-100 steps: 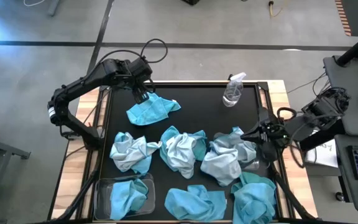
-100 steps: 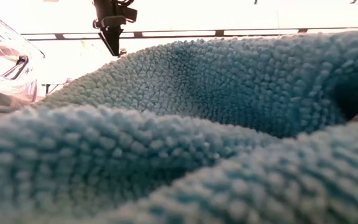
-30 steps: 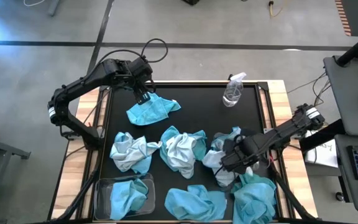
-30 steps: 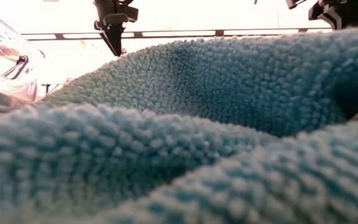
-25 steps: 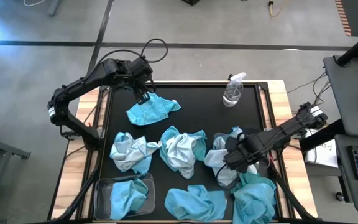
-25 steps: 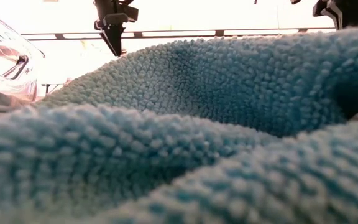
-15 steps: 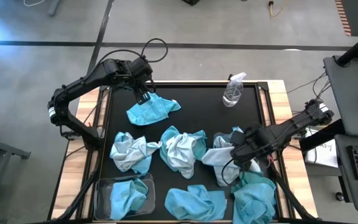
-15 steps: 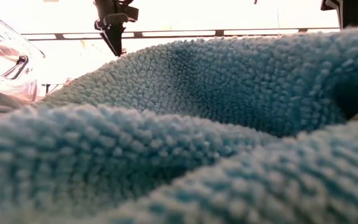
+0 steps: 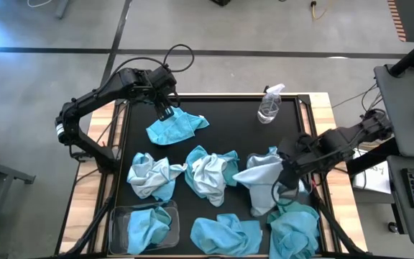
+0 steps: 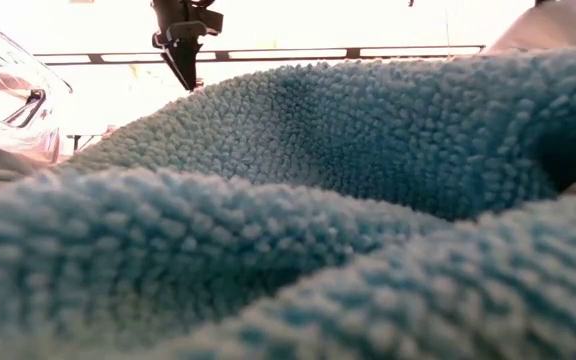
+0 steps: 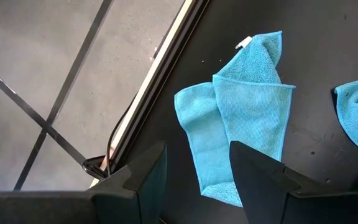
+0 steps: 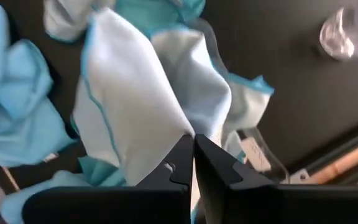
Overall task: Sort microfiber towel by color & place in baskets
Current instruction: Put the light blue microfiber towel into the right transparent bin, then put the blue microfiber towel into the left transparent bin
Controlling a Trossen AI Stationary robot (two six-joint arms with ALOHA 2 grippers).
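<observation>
Near edge, left corner: one basket (image 9: 144, 229) with a turquoise towel already in it. Right side — right gripper (image 9: 287, 173) pinches a pale towel (image 9: 263, 181), fingers pressed together, cloth peaked up from the heap and draping toward the near edge. That basket lies well off toward the left corner, across the other crumpled towels (a second basket isn't clearly made out). Right arm reaches in high from the table's right edge. Far left — left gripper (image 9: 165, 108), fingers spread, hovers beside a flat turquoise towel (image 9: 175, 128).

left gripper (image 9: 165, 109) spread, right gripper (image 9: 287, 175) clamped.
</observation>
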